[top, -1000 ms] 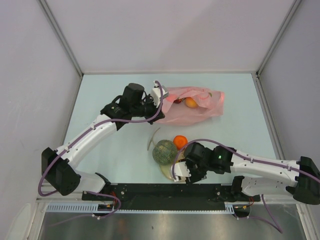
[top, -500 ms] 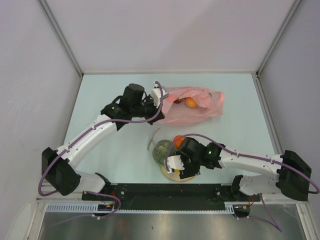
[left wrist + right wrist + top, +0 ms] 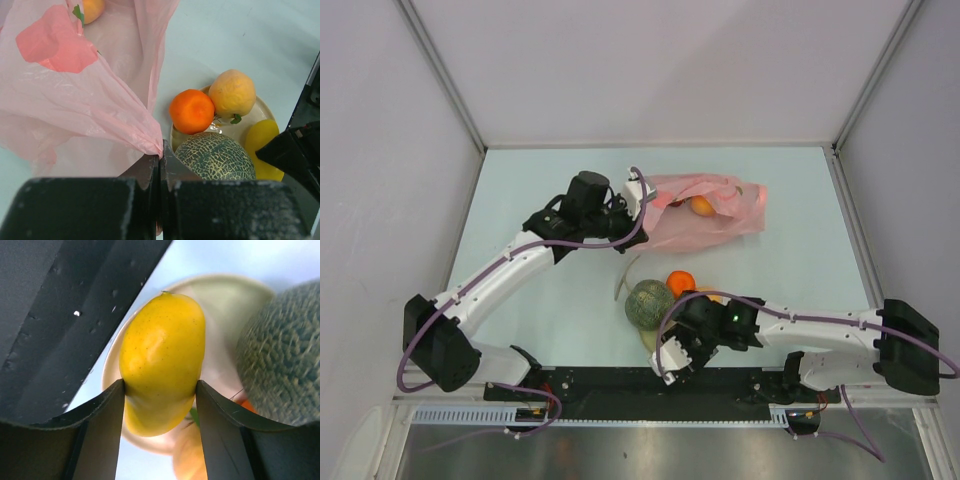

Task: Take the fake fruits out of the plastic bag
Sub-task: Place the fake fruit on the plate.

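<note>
The left gripper is closed tight on a fold of the pink plastic bag, which lies across the far middle of the table with a round orange-yellow fruit inside. Nearer, the melon, orange and peach crowd the cream plate. The right gripper is clamped on the yellow oblong fruit, one finger on either side, over the plate.

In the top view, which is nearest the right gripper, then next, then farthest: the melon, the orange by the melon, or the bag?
From the right gripper, holding the yellow fruit:
1. Melon, just beyond it, slightly left.
2. Orange, past the melon, on its right.
3. Bag, at the far back.
</note>
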Motion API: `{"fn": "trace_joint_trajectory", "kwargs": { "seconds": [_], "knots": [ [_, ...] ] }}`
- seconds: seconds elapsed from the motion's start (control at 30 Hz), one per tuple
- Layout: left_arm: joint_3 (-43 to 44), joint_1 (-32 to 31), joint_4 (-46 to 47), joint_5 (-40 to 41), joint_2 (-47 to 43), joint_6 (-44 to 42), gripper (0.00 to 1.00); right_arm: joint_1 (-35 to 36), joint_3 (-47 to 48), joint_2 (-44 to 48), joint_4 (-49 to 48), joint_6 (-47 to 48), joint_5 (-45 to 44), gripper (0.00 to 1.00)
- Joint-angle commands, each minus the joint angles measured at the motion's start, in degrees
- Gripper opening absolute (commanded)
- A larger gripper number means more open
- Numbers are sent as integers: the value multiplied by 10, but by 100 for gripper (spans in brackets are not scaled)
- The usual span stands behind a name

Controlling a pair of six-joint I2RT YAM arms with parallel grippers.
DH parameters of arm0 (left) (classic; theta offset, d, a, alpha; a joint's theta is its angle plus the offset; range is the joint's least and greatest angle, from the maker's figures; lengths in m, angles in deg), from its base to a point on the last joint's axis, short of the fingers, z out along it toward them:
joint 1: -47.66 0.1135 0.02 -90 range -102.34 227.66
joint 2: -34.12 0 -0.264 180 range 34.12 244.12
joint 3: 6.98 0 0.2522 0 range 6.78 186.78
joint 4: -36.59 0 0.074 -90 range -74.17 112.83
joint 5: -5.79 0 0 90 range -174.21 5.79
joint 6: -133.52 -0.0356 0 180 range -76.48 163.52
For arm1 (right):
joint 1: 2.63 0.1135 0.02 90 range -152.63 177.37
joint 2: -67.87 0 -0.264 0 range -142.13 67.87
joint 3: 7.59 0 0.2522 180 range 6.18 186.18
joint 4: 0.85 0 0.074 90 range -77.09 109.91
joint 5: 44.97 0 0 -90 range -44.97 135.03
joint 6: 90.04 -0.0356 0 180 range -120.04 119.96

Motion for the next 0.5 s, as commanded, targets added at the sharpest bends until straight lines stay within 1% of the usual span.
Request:
{"fn": "trace_joint_trajectory", "kwargs": {
  "seconds": [0.0,0.17,0.2,0.27,0.3,0.37,0.4,0.43,0.47],
  "knots": [
    [-2,2,18,-15,-24,1,0,15,-18,-19,-36,101,7,43],
    [-10,2,15,-13,-32,-3,0,18,-33,-10,-68,169,-7,45],
    [-11,2,16,-13,-33,-3,0,18,-36,-7,-74,182,-10,49],
    [-13,2,15,-12,-34,-4,0,19,-44,0,-91,188,-20,53],
    [-13,2,16,-12,-34,-5,0,19,-45,5,-91,191,-25,58],
    [-12,2,16,-12,-34,-5,0,21,-47,15,-88,187,-37,65],
    [-11,2,15,-12,-34,-5,0,21,-47,32,-85,186,-38,90],
    [-10,2,15,-12,-34,-5,0,20,-47,46,-82,178,-39,100],
    [-11,2,16,-13,-34,-5,0,20,-47,60,-72,173,-34,100]
  ]
}}
